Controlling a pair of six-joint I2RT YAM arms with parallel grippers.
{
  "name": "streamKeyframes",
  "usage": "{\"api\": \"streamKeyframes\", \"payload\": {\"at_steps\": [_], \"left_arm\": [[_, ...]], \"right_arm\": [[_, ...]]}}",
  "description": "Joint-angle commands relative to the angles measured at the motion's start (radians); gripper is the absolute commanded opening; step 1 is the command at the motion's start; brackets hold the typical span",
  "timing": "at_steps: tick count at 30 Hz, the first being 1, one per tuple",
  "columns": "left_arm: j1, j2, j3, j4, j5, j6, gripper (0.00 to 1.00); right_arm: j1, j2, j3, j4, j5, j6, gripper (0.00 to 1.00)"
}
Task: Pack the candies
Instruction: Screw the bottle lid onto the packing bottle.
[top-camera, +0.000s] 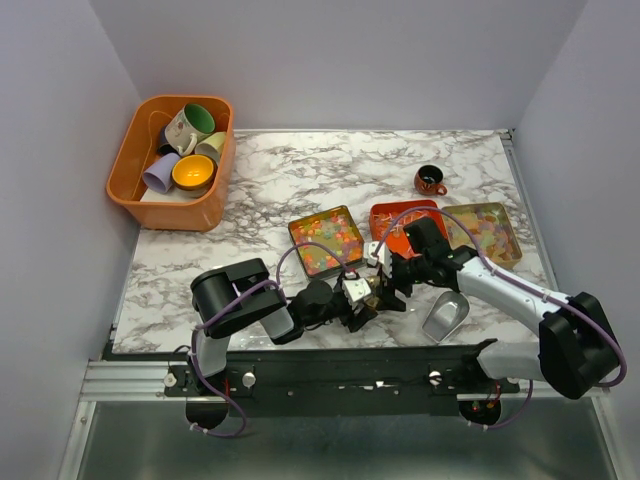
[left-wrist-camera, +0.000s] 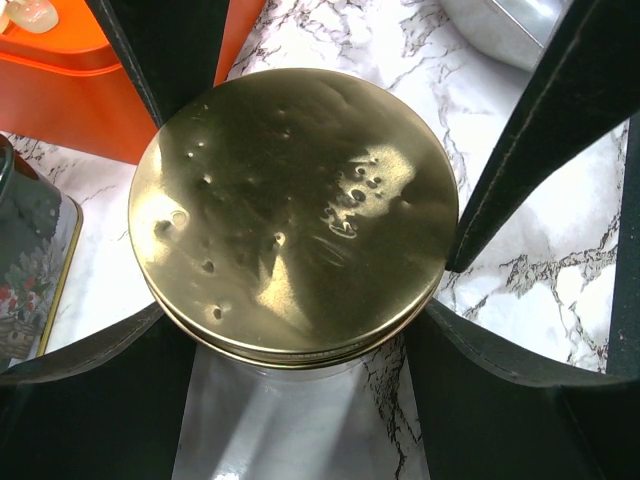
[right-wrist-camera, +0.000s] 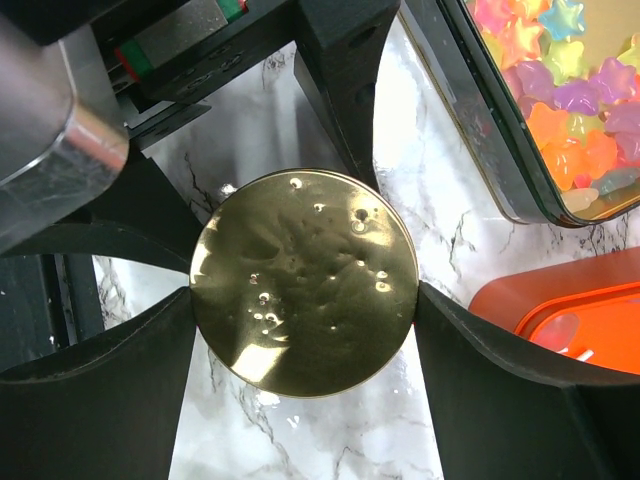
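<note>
The candies (right-wrist-camera: 560, 100), small star-shaped sweets in orange, yellow, pink and purple, lie loose in two open tins. One tin (top-camera: 297, 240) sits at the middle of the worktop (top-camera: 300, 170). The other tin (top-camera: 512, 232) sits towards the right edge, with an orange tray (top-camera: 405, 222) between them. None of the sweets is in either tool.

Both tools meet nearer the near edge, about halfway along it, over a jar (left-wrist-camera: 270, 420) capped by a gold lid (left-wrist-camera: 295, 210). The left tool (left-wrist-camera: 295, 325) has its fingers pressed in from both sides just under the lid's rim, clamped on the jar as far as its own camera shows. The right tool (right-wrist-camera: 302, 300) has its fingers tight against opposite sides of the lid's edge, clamped on the lid. The two pairs of fingers stand crosswise around the same circle. A silver scoop (top-camera: 445, 316) lies just right of them by the near edge.

The step in hand looks like working the lid, with one arm steadying the jar and the other turning the cap. What shows of the jar wall under the lid has no colour in it, so I judge this is opening, with filling not yet begun. The next move calls for both tools to open, with the lid still on the jar.
</note>
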Motion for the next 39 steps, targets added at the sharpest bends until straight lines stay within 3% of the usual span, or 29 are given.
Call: {"api": "streamKeyframes", "payload": {"at_steps": [1,6,16,21,23,25,27,39], "left_arm": [[-0.01,0.033,-0.017,-0.189,-0.056,-0.005,0.0],[-0.012,0.033,-0.014,-0.2,-0.076,-0.005,0.0],[-0.014,0.036,-0.01,-0.204,-0.089,-0.008,0.0],[-0.014,0.036,0.003,-0.237,-0.055,0.004,0.0],[-0.014,0.034,0.009,-0.263,-0.024,0.004,0.35],[-0.014,0.02,0.002,-0.264,-0.02,-0.007,0.63],[-0.014,-0.001,-0.001,-0.263,-0.014,-0.012,0.99],[-0.012,-0.361,-0.11,-0.431,0.008,-0.045,0.99]], "right_arm": [[0.0,0.057,-0.06,0.013,0.195,0.127,0.63],[0.0,0.064,-0.017,0.011,0.317,0.217,0.61],[0.0,0.072,0.003,-0.015,0.334,0.238,0.6],[-0.002,0.067,0.006,-0.013,0.274,0.219,0.71],[-0.002,0.067,0.013,-0.012,0.265,0.224,0.75],[0.0,0.073,0.024,-0.015,0.265,0.221,0.76],[-0.002,0.079,0.043,-0.012,0.274,0.222,0.77],[-0.002,0.073,0.107,-0.092,0.232,0.175,0.93]]}}
